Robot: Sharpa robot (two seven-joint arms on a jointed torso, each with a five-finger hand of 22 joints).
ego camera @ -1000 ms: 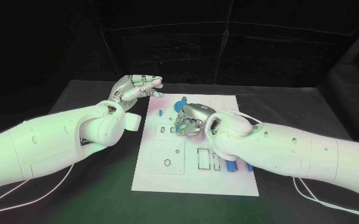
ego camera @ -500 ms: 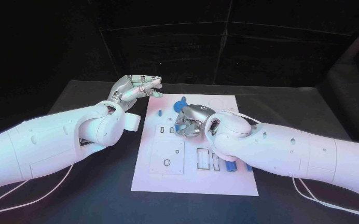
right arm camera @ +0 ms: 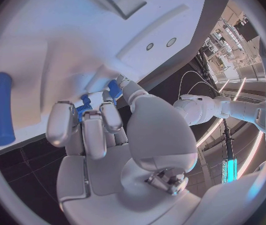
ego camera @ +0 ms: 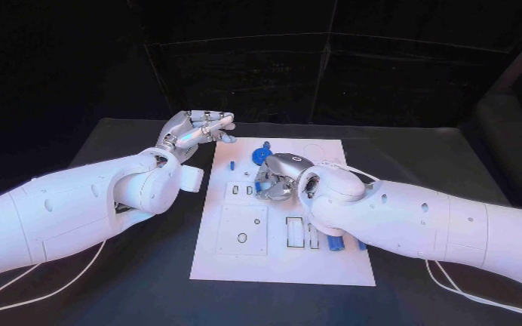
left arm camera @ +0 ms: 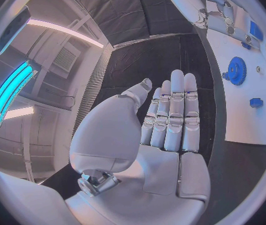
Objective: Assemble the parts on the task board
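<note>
Several parts unseated, I judge | right hand (ego camera: 280, 177) pinches a blue part (right arm camera: 84, 105) over mid board (ego camera: 327, 266) (its axis I can't tell) | left hand (ego camera: 199, 127) spread, empty, beside board's far corner | gear (ego camera: 262, 153) lying flat | blue rod (ego camera: 337, 243) lies lengthwise, near end

A black counter (ego camera: 130, 133) stretches under everything, its dark matte top running out beyond the hands on both sides. Thin white cables (ego camera: 468, 284) trail across it near the front edge, one on each side. Behind the counter hangs a black curtain (ego camera: 327, 62), creased, with faint seams catching the light.
</note>
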